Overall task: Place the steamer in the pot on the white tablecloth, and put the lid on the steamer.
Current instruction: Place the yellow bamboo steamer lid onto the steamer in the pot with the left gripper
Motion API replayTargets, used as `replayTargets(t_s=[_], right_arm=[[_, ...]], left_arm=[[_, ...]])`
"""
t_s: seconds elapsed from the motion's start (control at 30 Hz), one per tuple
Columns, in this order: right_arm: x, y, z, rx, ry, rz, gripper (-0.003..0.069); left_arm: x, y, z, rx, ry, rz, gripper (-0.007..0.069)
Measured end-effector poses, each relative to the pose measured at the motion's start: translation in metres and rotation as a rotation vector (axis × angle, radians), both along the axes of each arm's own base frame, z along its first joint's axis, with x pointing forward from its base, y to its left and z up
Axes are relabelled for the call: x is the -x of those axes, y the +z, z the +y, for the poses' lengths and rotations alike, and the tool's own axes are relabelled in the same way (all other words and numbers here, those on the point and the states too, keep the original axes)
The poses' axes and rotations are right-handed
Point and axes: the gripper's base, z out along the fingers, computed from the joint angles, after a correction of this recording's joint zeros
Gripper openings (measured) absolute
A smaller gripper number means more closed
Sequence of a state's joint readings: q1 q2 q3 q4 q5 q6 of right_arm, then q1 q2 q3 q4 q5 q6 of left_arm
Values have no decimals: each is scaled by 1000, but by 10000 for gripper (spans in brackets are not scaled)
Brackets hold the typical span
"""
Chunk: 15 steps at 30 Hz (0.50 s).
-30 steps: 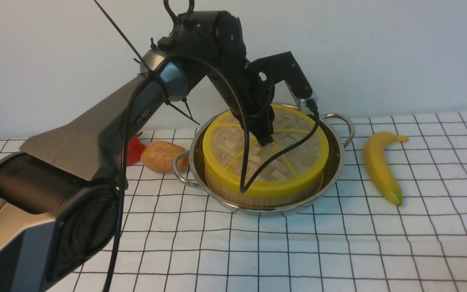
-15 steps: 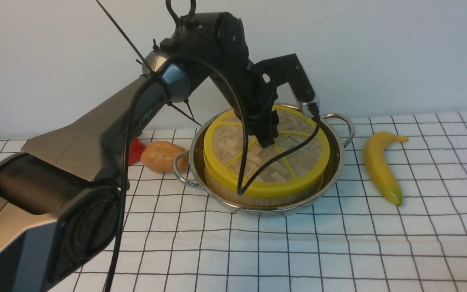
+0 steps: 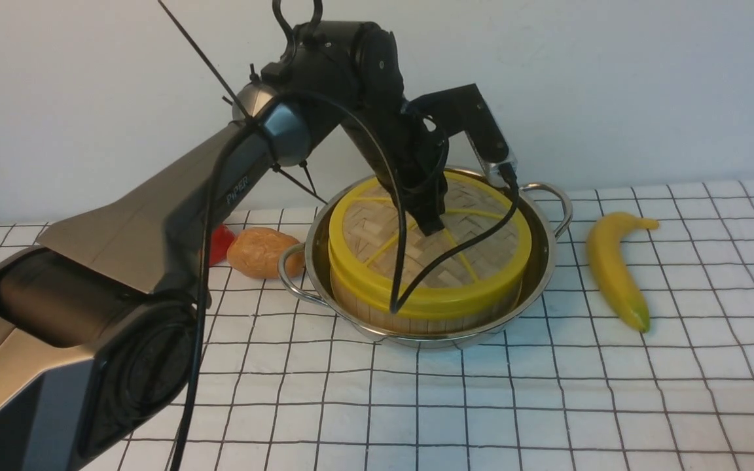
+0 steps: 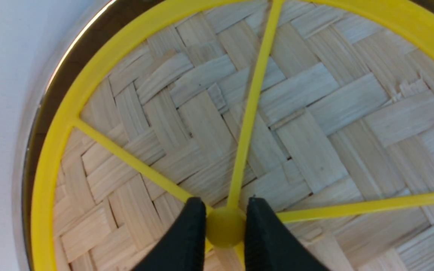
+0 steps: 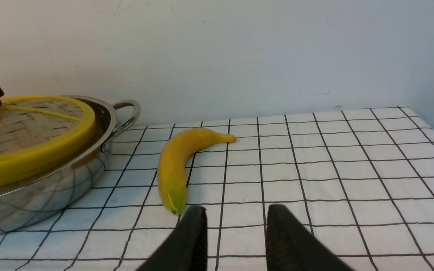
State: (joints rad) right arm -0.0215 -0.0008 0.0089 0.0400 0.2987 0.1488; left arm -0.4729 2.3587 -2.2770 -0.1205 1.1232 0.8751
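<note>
The pot (image 3: 547,261) stands on the white tablecloth (image 3: 547,392) with the steamer (image 3: 364,313) inside it. Only the steamer's slatted wall shows, because the lid (image 3: 364,232) lies flat on top and covers it. My left gripper (image 3: 429,229) points down at the lid's centre. In the left wrist view its two black fingers press on either side of the yellow hub (image 4: 225,226), so the left gripper (image 4: 225,199) is shut on it. My right gripper (image 5: 236,207) hangs low over the cloth, open and holding nothing, to the right of the pot (image 5: 43,195).
A yellow banana (image 3: 612,271) lies on the cloth right of the pot, well ahead and to the left of the right gripper's fingers (image 5: 175,162). An orange-brown lump (image 3: 258,252) and a red thing (image 3: 218,242) sit left of the pot. A wall rises behind.
The left gripper's jaws stood a little wider half a second ago and are tight on the hub again. The lid has barely moved. The banana and the pot stay put.
</note>
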Motion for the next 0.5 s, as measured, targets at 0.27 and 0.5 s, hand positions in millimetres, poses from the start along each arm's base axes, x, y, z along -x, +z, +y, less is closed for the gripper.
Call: replayTargets(t_s=[0.27,0.5], right_arm=[[0,0,0,0,0,0,243],[0,0,0,0,0,0,243]], left_arm=[[0,0,0,-2,0,2,123],[1,-1,2,-13,22,21,179]])
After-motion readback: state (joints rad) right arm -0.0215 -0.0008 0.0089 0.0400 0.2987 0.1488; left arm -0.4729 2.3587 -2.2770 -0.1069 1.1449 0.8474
